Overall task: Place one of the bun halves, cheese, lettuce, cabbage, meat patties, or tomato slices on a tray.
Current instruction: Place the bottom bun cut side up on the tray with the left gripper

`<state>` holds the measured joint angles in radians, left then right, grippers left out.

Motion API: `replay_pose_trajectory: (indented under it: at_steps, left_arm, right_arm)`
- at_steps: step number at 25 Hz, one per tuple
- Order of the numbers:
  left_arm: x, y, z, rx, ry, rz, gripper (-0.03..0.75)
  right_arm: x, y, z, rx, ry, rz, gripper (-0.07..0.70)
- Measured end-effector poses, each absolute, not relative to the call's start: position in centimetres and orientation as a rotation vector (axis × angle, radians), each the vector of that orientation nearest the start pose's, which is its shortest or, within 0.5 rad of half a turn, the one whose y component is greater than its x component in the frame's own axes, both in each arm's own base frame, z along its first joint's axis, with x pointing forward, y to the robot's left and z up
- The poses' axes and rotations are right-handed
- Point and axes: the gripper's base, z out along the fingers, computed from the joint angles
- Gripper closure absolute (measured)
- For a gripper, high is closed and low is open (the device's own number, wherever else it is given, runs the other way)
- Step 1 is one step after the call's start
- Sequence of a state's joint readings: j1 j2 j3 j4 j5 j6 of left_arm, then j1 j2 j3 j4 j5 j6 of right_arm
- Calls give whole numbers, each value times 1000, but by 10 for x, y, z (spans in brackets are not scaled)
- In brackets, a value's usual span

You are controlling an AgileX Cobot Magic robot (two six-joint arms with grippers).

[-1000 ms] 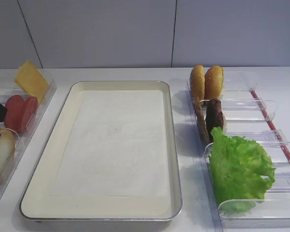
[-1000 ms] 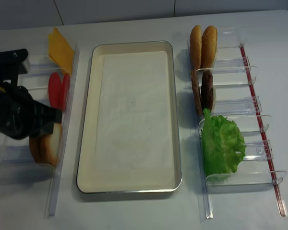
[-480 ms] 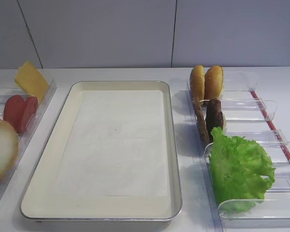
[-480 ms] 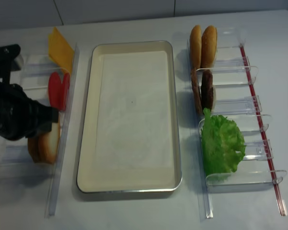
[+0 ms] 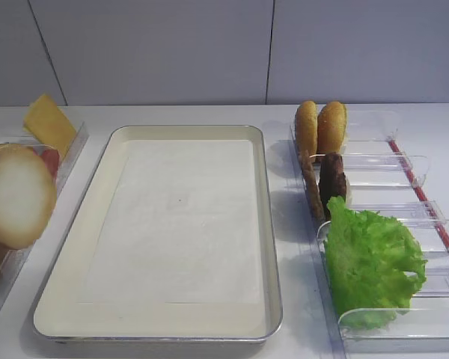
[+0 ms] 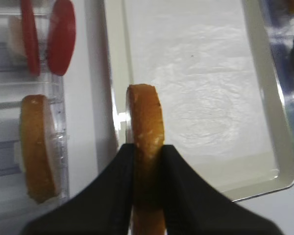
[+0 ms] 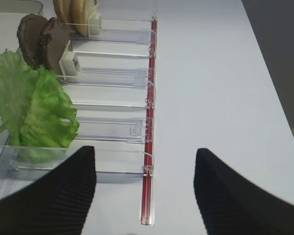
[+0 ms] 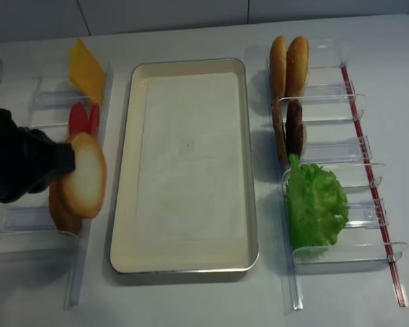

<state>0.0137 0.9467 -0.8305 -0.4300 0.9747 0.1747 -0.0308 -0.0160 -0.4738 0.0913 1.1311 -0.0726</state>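
Observation:
My left gripper (image 6: 147, 147) is shut on a bun half (image 6: 146, 122), held on edge above the tray's left rim (image 6: 116, 98). From above, this bun half (image 8: 85, 175) shows its pale cream face beside the left bins, with the left gripper (image 8: 61, 163) behind it. The tray (image 8: 126, 136) holds only its white liner. My right gripper (image 7: 144, 152) stands open over bare table right of the lettuce (image 7: 32, 105). Cheese (image 8: 85, 68) and tomato slices (image 8: 82, 119) sit in the left bins. Meat patties (image 8: 290, 129) stand at right. No cabbage is in view.
A second bun half (image 8: 58, 208) stays in the left bin under the held one. Two more buns (image 8: 288, 65) stand in the far right bin. Clear plastic bins (image 8: 341, 146) with a red strip (image 7: 149, 98) line the right side.
My left gripper has lifted the bun half out of the left bin and carried it up and to the right, to the tray's left edge. The right gripper has not visibly moved.

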Motion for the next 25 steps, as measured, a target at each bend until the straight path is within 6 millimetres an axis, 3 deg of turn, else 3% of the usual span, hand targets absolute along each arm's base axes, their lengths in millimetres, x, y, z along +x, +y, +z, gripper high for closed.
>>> replay_pose_trajectory:
  at_steps: [11, 15, 25]
  left_arm:
    - [169, -51, 305, 102, 2333, -812, 605]
    - [178, -55, 302, 95, 2303, -900, 606]
    - [216, -78, 254, 169, 2467, -1191, 606]
  right_arm:
    - [-7, 8, 265, -52, 2121, 49, 172]
    - [-7, 8, 265, -52, 2121, 49, 173]
    - [-7, 8, 265, -52, 2121, 49, 172]
